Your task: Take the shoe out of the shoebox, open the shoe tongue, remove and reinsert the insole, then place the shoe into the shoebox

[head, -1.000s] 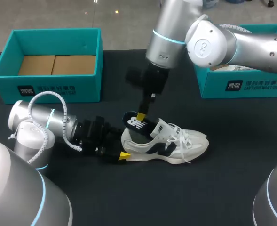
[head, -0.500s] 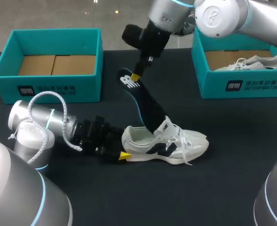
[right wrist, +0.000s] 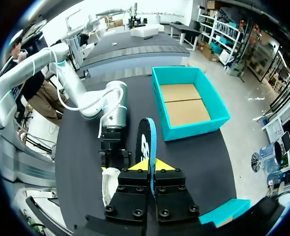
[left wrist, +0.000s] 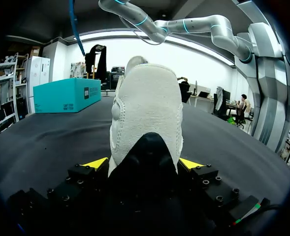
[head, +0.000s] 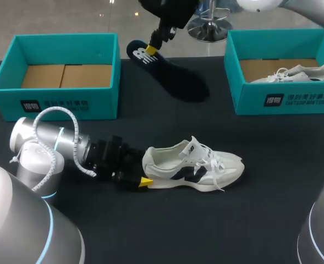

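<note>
The insole step is the one in hand, and the pull-out half looks done. The right gripper (right wrist: pixel 151 166) is hanging high over the far side of the table (head: pixel 250 220), its yellow tips pinching the heel end of the dark insole (head: pixel 170 77) narrowly from both sides. The insole is dangling clear in the air, toe end drooping toward the gap between the left teal box (head: pixel 62 37) and the right teal box (head: pixel 283 100), and is touching nothing else. Down on the cloth, the white shoe (head: pixel 197 168) is lying upright with its toe pointing to the robot's right, well apart from both boxes. The left gripper (left wrist: pixel 144 164) is bracing it, one finger on either side of the heel, closed on the shoe and lying low along the table. A second shoe (head: pixel 302 72) is sitting in the right teal box. By my read, the next move is reinsertion. That is calling for the insole's toe end to be brought down and aimed into the shoe's opening behind the tongue, then slid forward while the left gripper is steadying the heel. The floppy insole may fold at the collar.
</note>
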Controlling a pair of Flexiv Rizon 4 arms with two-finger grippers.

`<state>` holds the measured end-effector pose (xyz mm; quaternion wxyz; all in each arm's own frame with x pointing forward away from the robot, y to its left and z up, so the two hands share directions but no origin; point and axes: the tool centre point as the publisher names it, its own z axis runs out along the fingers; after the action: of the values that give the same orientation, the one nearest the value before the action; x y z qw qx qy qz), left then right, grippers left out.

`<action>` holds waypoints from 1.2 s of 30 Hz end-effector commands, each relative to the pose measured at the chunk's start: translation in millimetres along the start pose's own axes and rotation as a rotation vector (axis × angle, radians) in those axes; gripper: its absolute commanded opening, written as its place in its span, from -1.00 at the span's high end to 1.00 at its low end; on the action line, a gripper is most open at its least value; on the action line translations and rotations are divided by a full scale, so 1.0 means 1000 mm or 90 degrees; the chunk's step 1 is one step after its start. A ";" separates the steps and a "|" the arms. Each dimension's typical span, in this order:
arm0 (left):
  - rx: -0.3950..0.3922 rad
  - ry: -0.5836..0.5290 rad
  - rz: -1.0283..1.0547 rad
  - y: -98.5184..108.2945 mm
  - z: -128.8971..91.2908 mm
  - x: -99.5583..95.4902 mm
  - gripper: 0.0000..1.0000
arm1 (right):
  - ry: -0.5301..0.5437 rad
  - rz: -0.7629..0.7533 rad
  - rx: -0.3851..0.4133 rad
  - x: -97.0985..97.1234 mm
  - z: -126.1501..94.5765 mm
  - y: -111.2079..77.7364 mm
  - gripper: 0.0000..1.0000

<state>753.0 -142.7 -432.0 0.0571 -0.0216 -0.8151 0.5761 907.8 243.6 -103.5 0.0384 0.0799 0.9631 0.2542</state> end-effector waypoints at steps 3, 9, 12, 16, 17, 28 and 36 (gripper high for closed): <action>-0.001 -0.001 0.000 0.003 0.002 0.000 1.00 | -0.010 -0.003 0.002 0.001 -0.007 0.005 0.87; -0.001 -0.001 0.000 0.003 0.002 0.000 1.00 | -0.010 -0.003 0.002 0.001 -0.007 0.005 1.00; -0.001 -0.001 0.000 0.003 0.002 0.000 1.00 | -0.010 -0.003 0.002 0.001 -0.007 0.005 1.00; -0.001 -0.001 0.000 0.003 0.002 0.000 1.00 | -0.010 -0.003 0.002 0.001 -0.007 0.005 1.00; -0.001 -0.001 0.000 0.003 0.002 0.000 1.00 | -0.010 -0.003 0.002 0.001 -0.007 0.005 1.00; -0.001 -0.001 0.000 0.003 0.002 0.000 1.00 | -0.010 -0.003 0.002 0.001 -0.007 0.005 1.00; -0.001 -0.001 0.000 0.003 0.002 0.000 1.00 | -0.006 0.111 -0.020 0.003 -0.021 0.014 1.00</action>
<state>753.0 -142.7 -431.9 0.0571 -0.0216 -0.8150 0.5762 906.4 247.3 -86.9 0.0297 0.1222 0.9559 0.2653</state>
